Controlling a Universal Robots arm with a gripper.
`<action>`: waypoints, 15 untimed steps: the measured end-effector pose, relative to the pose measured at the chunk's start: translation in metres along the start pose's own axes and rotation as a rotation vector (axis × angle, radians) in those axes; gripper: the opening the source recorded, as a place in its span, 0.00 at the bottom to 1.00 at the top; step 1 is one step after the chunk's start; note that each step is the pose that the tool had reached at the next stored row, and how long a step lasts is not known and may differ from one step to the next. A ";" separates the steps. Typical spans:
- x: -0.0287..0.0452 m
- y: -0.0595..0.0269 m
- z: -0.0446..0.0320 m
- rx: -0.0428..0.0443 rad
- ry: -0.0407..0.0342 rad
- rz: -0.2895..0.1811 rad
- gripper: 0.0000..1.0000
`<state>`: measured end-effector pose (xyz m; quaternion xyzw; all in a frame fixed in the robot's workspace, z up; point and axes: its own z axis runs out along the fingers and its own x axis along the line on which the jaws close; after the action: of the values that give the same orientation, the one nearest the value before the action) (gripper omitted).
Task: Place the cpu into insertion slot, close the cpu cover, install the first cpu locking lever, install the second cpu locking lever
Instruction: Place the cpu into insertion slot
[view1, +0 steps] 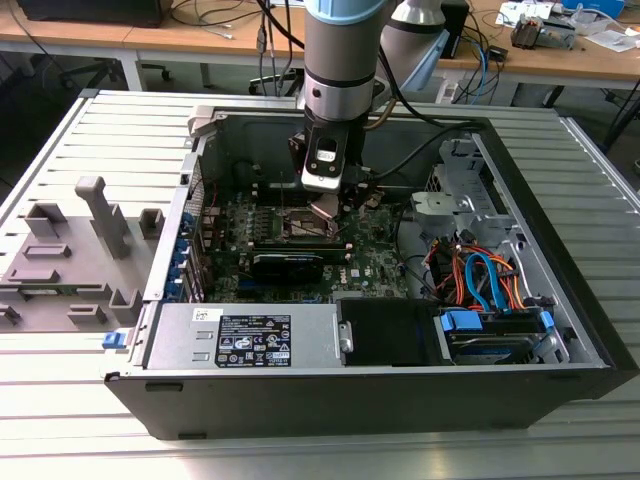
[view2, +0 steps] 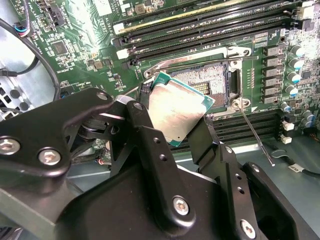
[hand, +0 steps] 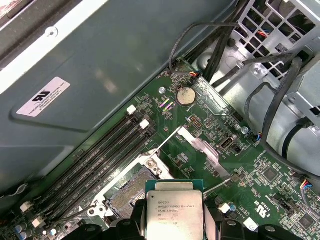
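I was on the first step, getting the cpu (view2: 177, 112) into the insertion slot (view2: 210, 82); nothing was seated yet. My fingers (view2: 145, 135) were closed on the chip, clamping two of its opposite edges, with its silvery top facing the wrist cameras. I held it tilted, hanging above the near edge of the socket rather than over its centre. I judged it clear of the contacts, though I could not see under the chip.

The socket sat on the green board (view1: 370, 250) inside the open computer case (view1: 400, 405), between the two banks of long memory slots, and its dark contact field lay bare. In the first wrist view the cpu cover (hand: 202, 150) seemed swung up and away at the socket's far edge. In the second wrist view a thin locking lever (view2: 257, 137) stood out sideways, unlatched. So the way in looked open.

To my mind, the placement called for levelling the chip, squaring its edges to the socket rim and matching its corner mark. It then had to go straight down without any sliding, since those contacts would bend easily.
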<state>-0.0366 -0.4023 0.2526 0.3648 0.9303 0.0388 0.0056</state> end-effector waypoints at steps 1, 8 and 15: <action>0.0000 0.0000 0.0000 0.0000 0.0000 0.000 0.55; 0.0000 0.0000 0.0001 0.0000 -0.0004 0.005 0.55; 0.0000 0.0000 0.0001 -0.0001 -0.0008 0.010 0.55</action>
<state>-0.0366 -0.4023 0.2525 0.3697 0.9283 0.0387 0.0058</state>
